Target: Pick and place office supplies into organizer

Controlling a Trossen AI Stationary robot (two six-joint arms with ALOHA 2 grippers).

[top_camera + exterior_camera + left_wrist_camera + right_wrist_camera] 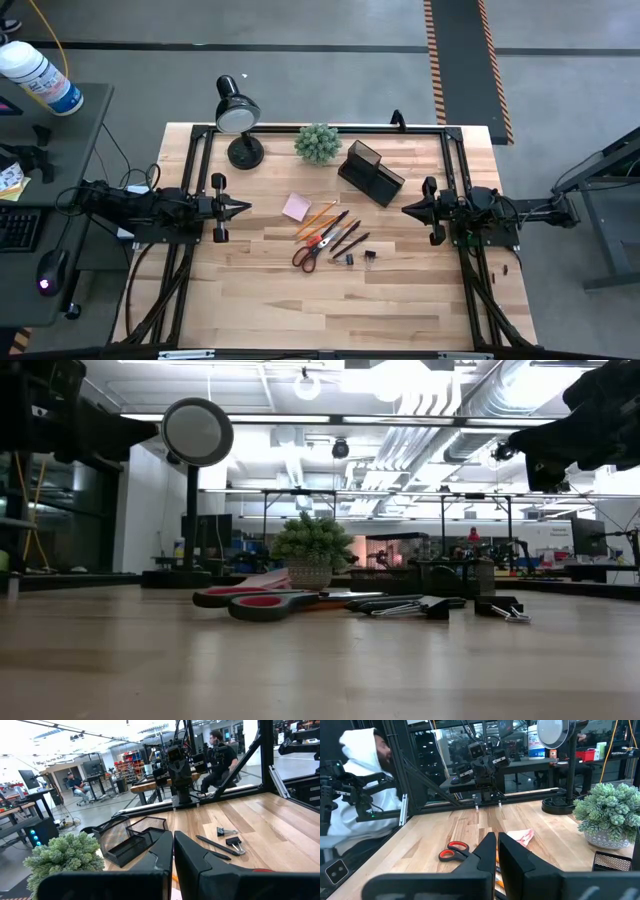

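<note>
Left gripper [243, 207] and right gripper [408, 209]: both clenched, empty, facing each other. Between their tips lie the sticky-note pad [295, 207], pencils [319, 216] and scissors [308, 253]; organizer [370, 172] nearer the right jaws. Scissors likely stiff, slick: grasp at the blades' pivot. Pad light, soft.

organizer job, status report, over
Left gripper and right gripper shut, empty, parked apart. Orange-handled scissors and pink sticky-note pad lie outside dark mesh organizer. Nothing blocking.
</note>
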